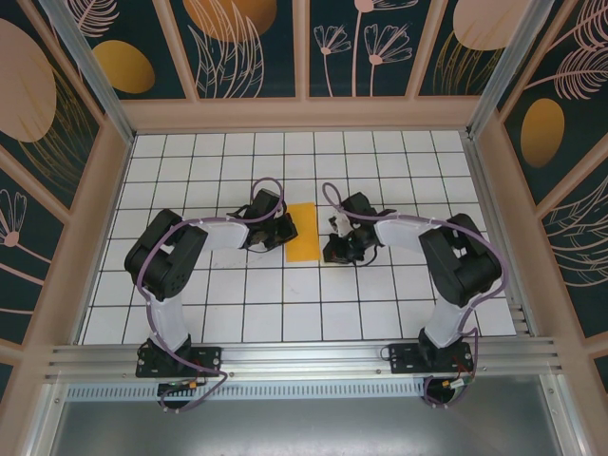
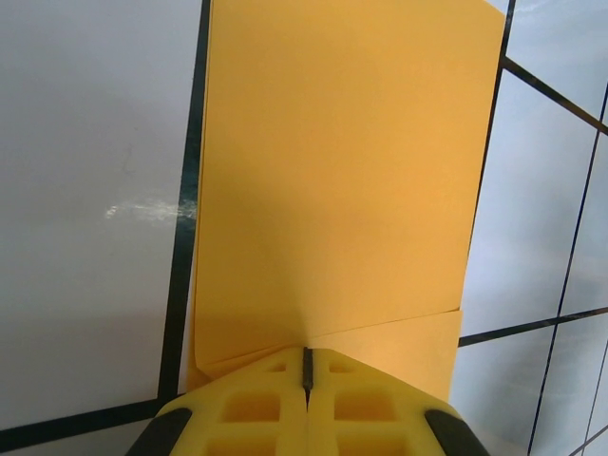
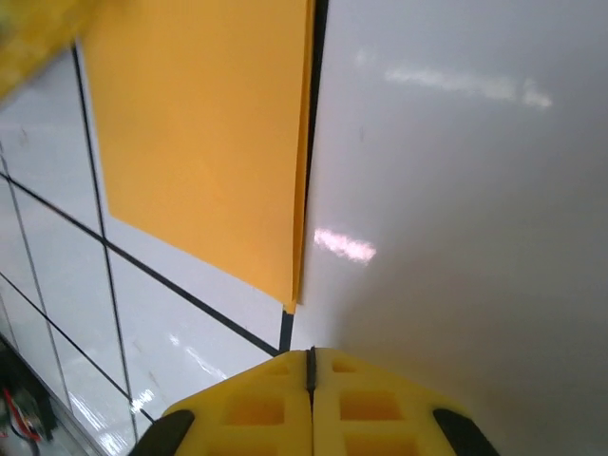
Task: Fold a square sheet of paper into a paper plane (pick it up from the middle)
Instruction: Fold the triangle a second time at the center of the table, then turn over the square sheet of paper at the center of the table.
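The square sheet of paper [image 1: 302, 231] lies folded into a narrow orange-yellow rectangle on the white tiled floor between the two arms. In the left wrist view the paper [image 2: 342, 171] has two slightly skewed layers, the lower one sticking out at the near side. My left gripper [image 2: 307, 366] is shut, its yellow tips resting on that near edge with the paper pinched between them. From above, the left gripper [image 1: 282, 231] is at the paper's left edge. My right gripper [image 3: 310, 359] is shut over bare tile, just short of the paper's corner [image 3: 290, 299] and apart from it; from above it [image 1: 332, 249] is right of the paper.
The tiled floor [image 1: 380, 304] is walled on three sides by patterned panels [image 1: 237, 47]. A metal rail [image 1: 304, 359] carrying both arm bases runs along the near edge. A blurred yellow finger [image 3: 28, 38] of the left gripper is in the right wrist view's top left corner.
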